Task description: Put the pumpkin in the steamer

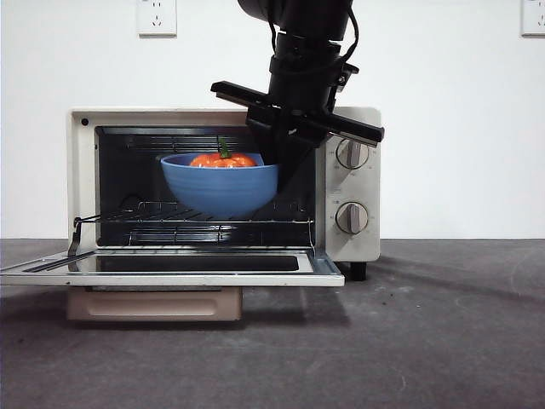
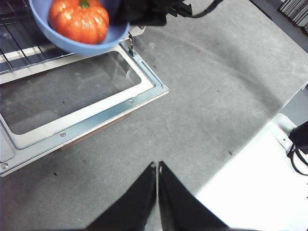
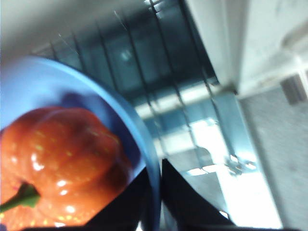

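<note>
Front view: I see the steamer (image 1: 223, 183) standing left of centre, its door (image 1: 170, 268) dropped flat and open toward the camera. One dark arm comes down from the top centre of the frame. Going by the wrist views this is my right arm, since its camera shows the bowl's rim between its jaws.

The right gripper (image 1: 274, 162) is clamped on the right-hand rim of the blue bowl (image 1: 220, 187), one jaw inside and one outside. The bowl hangs in the oven's mouth, above the wire rack (image 1: 204, 223) and not touching it, as far as I can see.

The pumpkin (image 1: 222, 159) sits inside the bowl, with only its orange top and green stem showing over the rim. In the right wrist view it fills the lower left of the frame, glossy with yellow speckles (image 3: 57, 163), the bowl wall (image 3: 96, 103) curving round it.

Left wrist view: the left gripper (image 2: 157, 166) is at the bottom centre, jaws pressed together with nothing between them, over bare grey table (image 2: 216, 96), well apart from the open door at upper left.
</note>
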### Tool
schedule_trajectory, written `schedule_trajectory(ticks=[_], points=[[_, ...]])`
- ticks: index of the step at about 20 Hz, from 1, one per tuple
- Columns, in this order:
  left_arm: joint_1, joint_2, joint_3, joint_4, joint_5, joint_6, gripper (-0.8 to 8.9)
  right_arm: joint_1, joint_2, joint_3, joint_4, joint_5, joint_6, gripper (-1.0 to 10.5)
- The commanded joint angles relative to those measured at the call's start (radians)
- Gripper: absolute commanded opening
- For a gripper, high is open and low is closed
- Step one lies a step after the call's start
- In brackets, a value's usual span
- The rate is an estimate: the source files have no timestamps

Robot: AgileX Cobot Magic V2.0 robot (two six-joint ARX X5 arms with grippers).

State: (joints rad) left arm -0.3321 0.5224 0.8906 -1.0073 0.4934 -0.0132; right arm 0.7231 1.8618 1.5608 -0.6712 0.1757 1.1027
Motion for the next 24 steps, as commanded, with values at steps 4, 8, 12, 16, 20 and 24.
schedule_trajectory(ticks=[4,8,12,16,20,24], points=[[-0.004,-0.002,0.005,0.004,0.002,0.013,0.15,-0.014,0.039,0.025,0.033,0.016,0.046,0.1],[-0.004,-0.002,0.005,0.004,0.001,0.014,0.15,-0.021,0.042,0.025,0.042,0.037,0.045,0.1],[-0.004,-0.002,0.005,0.004,0.002,0.021,0.15,-0.021,0.042,0.025,0.053,0.042,0.030,0.9],[-0.004,-0.002,0.005,0.004,0.002,0.021,0.15,-0.018,0.042,0.025,0.053,0.039,0.010,1.4],[-0.004,-0.002,0.005,0.003,0.002,0.021,0.15,-0.014,0.032,0.025,0.052,0.039,-0.017,1.4],[-0.004,-0.002,0.005,0.003,0.002,0.021,0.15,-0.011,0.006,0.025,0.043,0.040,-0.048,1.4]])
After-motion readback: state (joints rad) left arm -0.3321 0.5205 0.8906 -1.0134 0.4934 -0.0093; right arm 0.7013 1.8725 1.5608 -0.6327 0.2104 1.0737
